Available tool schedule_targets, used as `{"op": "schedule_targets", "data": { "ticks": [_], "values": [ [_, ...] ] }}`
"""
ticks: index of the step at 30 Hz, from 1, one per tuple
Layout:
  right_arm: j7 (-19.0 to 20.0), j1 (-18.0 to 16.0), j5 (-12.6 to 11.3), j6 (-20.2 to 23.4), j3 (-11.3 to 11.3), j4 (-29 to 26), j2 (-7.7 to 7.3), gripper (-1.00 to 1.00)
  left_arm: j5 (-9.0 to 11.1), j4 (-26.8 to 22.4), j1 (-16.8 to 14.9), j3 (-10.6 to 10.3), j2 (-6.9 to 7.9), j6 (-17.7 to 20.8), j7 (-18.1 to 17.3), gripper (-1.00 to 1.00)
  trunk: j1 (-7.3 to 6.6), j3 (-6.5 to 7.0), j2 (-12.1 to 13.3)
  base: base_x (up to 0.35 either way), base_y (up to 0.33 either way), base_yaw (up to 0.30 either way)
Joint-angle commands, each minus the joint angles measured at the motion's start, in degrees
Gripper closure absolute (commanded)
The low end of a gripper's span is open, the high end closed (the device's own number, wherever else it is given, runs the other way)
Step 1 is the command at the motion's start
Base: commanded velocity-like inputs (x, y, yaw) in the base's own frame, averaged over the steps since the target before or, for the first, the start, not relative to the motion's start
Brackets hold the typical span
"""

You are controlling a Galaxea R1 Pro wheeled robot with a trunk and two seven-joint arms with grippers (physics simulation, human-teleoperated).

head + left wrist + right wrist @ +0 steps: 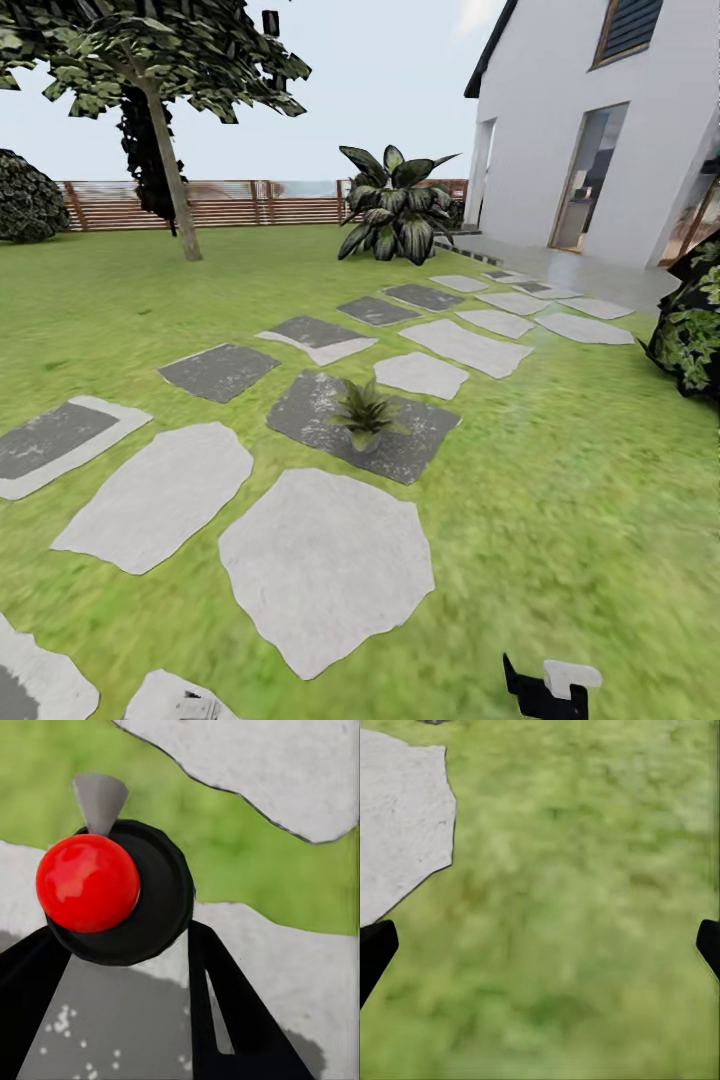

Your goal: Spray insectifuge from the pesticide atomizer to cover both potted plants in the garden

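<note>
One potted plant point(366, 412) sat on a dark slab point(400, 440) ahead of me, right pincer point(540, 945) spread over lawn point(585, 907) — left pincer point(120, 975) around a red ball on a black disc.

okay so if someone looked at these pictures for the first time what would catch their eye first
Probably the small potted plant, sitting alone on a dark stepping slab mid-lawn, with pale slabs winding toward the white house. Then the glossy red ball on a black disc between the left hand's fingers, close over the paving.

White house point(560, 130) at 2 o'clock, w/ a tall doorway point(590, 175). Big broad-leaved bush point(395, 205) at 12, tree point(150, 90) at 10, dark shrub point(30, 200) far at 9.
</note>
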Motion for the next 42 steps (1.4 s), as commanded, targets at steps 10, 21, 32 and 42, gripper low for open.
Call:
{"op": "schedule_targets", "data": {
  "ticks": [10,21,32,42],
  "values": [
    [0.86,-0.04,0.27,-0.15,-0.46,0.01,-0.10,-1.00,-0.59,0.04,-0.03,0.49,0.00,-0.20,-0.10,1.00,0.02,-0.05,-0.02,0.331,-0.006,-0.009],
    [0.96,-0.03,0.49,-0.18,-0.30,0.06,0.01,-1.00,-0.59,0.04,-0.02,0.49,0.00,-0.20,-0.10,1.00,0.02,-0.05,-0.02,0.338,0.000,0.000],
    [0.91,-0.03,0.50,-0.18,-0.28,0.15,0.01,-1.00,-0.59,0.04,-0.02,0.49,0.00,-0.20,-0.10,1.00,0.02,-0.05,-0.02,0.339,0.000,-0.086],
    [0.93,-0.03,0.55,-0.18,-0.28,0.15,0.01,-1.00,-0.59,0.04,-0.03,0.49,0.00,-0.20,-0.10,1.00,0.02,-0.05,-0.02,0.339,0.000,-0.201]
  ]
}}
